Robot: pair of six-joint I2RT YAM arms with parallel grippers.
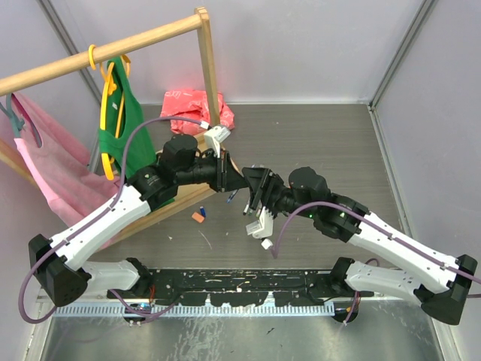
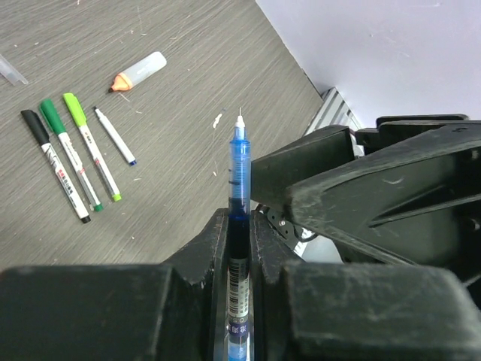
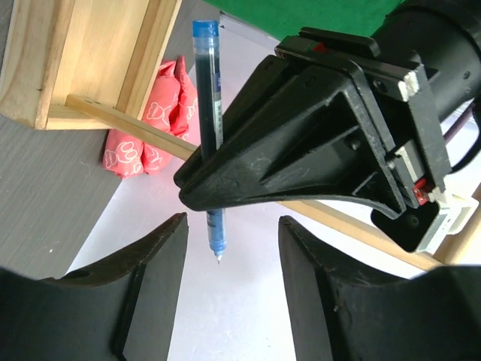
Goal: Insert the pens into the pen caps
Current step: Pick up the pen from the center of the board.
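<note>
Closest, my left fingers (image 2: 222, 252) pinch a slim clear-barrelled pen with blue ink (image 2: 238, 177). Its long axis runs crosswise to them, the bare needle tip pointing off to one side and just outside my right fingers (image 3: 161, 259), which are spread apart. A barcode and small print on its barrel are unreadable. Farther off on the grey surface (image 2: 195, 83) lie a black-capped marker (image 2: 54, 167), two green-capped markers (image 2: 83, 150) and a thin white pen (image 2: 114, 135), roughly parallel, their lettering illegible. Beyond them is a short pale tube with an orange end (image 2: 140, 71).
</note>
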